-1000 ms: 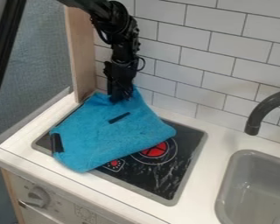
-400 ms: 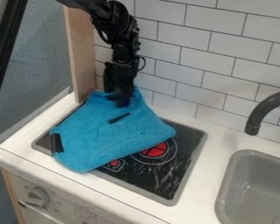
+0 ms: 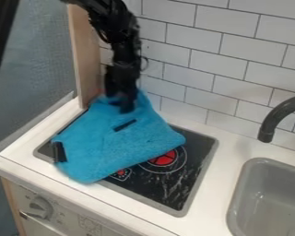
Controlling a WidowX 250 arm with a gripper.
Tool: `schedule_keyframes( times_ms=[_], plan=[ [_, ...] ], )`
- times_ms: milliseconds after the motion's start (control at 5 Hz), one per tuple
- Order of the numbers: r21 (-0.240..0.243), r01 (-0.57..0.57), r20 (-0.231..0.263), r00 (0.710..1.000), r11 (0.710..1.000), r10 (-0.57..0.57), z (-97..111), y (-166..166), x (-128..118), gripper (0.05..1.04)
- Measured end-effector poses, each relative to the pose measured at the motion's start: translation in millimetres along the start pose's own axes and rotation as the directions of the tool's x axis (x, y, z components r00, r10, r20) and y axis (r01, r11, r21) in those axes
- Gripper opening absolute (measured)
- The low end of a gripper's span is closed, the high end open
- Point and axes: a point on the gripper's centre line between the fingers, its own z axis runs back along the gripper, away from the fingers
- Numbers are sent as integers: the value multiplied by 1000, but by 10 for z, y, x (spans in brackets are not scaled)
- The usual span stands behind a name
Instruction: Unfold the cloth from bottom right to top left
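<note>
From here I see the claw [image 3: 118,103] has opened, its fingers now apart above the cloth's [image 3: 116,147] far corner; the cloth lies across the stove's [image 3: 174,186] left side, hardly shifted; the unfolding looks nearly done.

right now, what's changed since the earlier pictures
The arm and gripper have shifted slightly toward the view's left, over the cloth's far end. Whether the cloth was gripped or released can't be told. It looks nearly unchanged, partly covering the stove.
</note>
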Motion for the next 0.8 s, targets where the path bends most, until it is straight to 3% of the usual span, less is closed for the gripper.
schedule_keyframes(
  times_ms=[400,600,800],
  plan=[
    [42,-7,67,998,999,4,473,30,-137,999],
    [82,30,61,998,996,-35,655,-55,-278,999],
    [89,28,69,997,996,-34,687,-43,-267,999]
  ],
)
